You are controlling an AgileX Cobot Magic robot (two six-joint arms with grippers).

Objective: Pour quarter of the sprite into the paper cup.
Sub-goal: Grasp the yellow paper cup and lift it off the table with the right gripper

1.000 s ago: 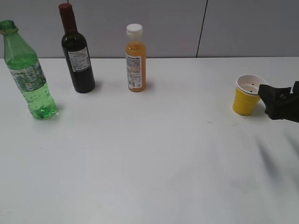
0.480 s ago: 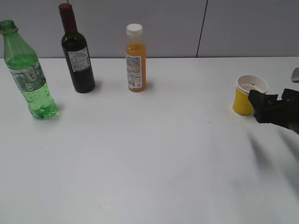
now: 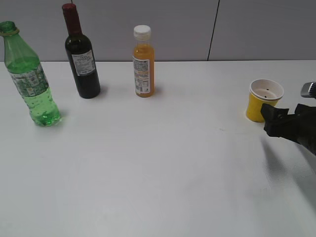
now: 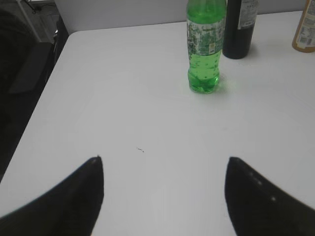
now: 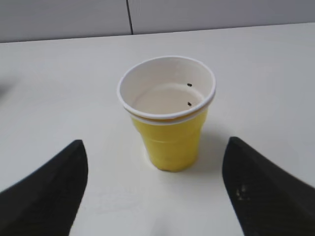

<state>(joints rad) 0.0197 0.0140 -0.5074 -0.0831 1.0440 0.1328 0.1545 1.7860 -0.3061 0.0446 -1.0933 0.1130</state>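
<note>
The sprite (image 3: pixel 29 79), a tall green bottle with a green cap on, stands upright at the far left of the table; it also shows in the left wrist view (image 4: pixel 205 46), well ahead of my open, empty left gripper (image 4: pixel 164 162). The left gripper is out of the exterior view. The paper cup (image 3: pixel 263 100), yellow with a white inside, stands upright at the right. My right gripper (image 3: pixel 276 122) is open and empty just in front of it. In the right wrist view the paper cup (image 5: pixel 167 113) stands ahead of my right gripper (image 5: pixel 155 147), beyond the fingertips.
A dark wine bottle (image 3: pixel 81 57) and an orange juice bottle (image 3: pixel 143 64) stand at the back of the white table (image 3: pixel 148 163), right of the sprite. The table's left edge (image 4: pixel 44 93) shows in the left wrist view.
My right gripper has moved left and slightly down in the exterior view, now in front of the paper cup's lower right side. The bottles and the cup have not moved.
</note>
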